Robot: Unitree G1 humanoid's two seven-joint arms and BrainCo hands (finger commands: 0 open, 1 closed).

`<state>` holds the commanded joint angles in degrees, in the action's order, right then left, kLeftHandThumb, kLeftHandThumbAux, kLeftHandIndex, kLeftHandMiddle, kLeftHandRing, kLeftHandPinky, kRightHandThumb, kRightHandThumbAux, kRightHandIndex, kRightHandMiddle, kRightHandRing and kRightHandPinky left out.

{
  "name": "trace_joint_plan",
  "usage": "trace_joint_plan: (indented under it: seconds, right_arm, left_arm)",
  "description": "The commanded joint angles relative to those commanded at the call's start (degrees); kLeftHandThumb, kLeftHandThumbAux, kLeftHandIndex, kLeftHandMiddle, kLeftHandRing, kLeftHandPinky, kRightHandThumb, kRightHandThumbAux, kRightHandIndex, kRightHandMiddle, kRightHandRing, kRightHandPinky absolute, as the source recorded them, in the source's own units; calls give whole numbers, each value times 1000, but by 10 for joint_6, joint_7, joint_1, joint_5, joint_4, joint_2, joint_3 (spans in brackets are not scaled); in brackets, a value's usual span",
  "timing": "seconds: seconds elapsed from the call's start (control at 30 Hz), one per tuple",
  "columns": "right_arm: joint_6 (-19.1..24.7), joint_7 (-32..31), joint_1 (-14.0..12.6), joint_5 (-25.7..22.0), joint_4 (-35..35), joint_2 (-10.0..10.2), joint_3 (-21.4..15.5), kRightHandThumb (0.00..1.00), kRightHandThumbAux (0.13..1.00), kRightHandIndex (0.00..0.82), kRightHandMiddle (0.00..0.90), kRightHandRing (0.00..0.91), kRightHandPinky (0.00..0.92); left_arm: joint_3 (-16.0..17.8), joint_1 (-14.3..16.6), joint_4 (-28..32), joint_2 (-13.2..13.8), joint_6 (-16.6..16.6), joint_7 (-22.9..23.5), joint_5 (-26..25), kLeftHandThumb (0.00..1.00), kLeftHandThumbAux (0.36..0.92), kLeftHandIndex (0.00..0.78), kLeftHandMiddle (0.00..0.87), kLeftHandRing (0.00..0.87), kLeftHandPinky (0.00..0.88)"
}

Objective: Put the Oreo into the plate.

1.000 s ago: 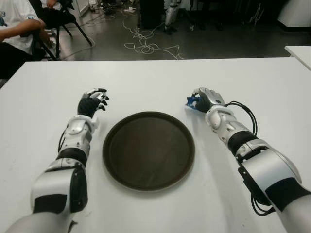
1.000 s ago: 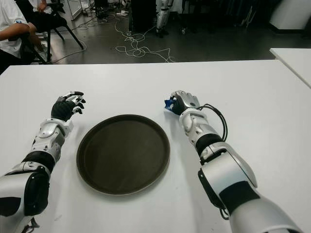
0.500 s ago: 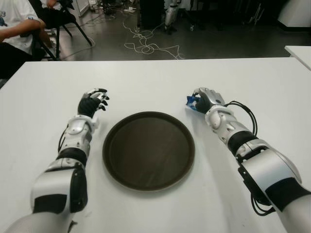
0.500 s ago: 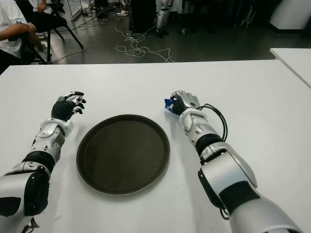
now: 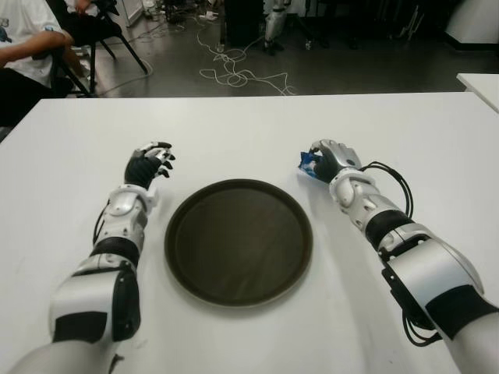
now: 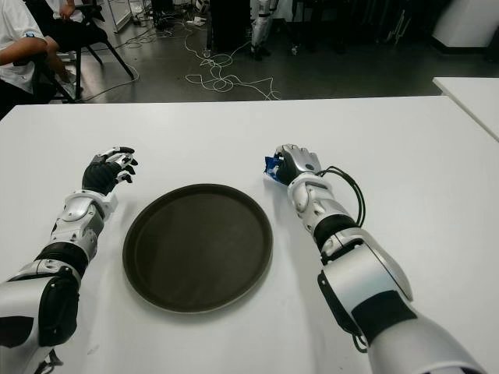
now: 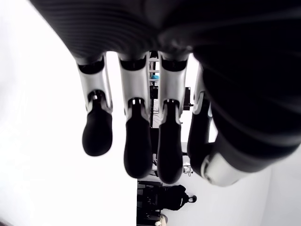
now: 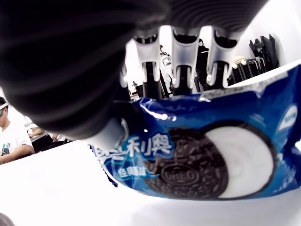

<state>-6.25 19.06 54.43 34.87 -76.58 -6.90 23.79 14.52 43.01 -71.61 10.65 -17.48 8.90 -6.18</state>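
The small blue Oreo packet (image 8: 197,155), printed with a dark biscuit and white cream, sits in the clasp of the right hand (image 5: 329,160), whose silver-and-black fingers (image 8: 183,52) curl over its top edge in the right wrist view. Packet and hand show just beyond the far right rim of the round, dark brown plate (image 5: 238,241), over the white table (image 5: 257,128) and not in the plate; whether the packet touches the table cannot be told. The plate lies flat between the two arms. The left hand (image 5: 146,164) shows near the plate's far left side, apart from the rim, its black-tipped fingers (image 7: 136,150) loosely extended and holding nothing. Well beyond the plate, past the table's far edge, a white cable (image 5: 234,74) tangles on the dark floor, and a seated person (image 5: 27,47) shows at the far left corner.
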Motion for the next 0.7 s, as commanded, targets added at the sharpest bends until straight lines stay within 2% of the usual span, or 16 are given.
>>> trace_joint_plan:
  seconds: [0.23, 0.7]
  right_arm:
    - [-4, 8, 2, 1, 4, 1, 1, 702, 728, 415, 339, 341, 417]
    - [-6, 11, 5, -4, 8, 4, -4, 701, 729, 418, 482, 472, 517]
  left_arm:
    - [-1, 0, 0, 0, -1, -1, 1, 696, 716, 425, 587, 621, 661]
    - [-6, 0, 0, -1, -4, -7, 7, 697, 715, 426, 591, 622, 654]
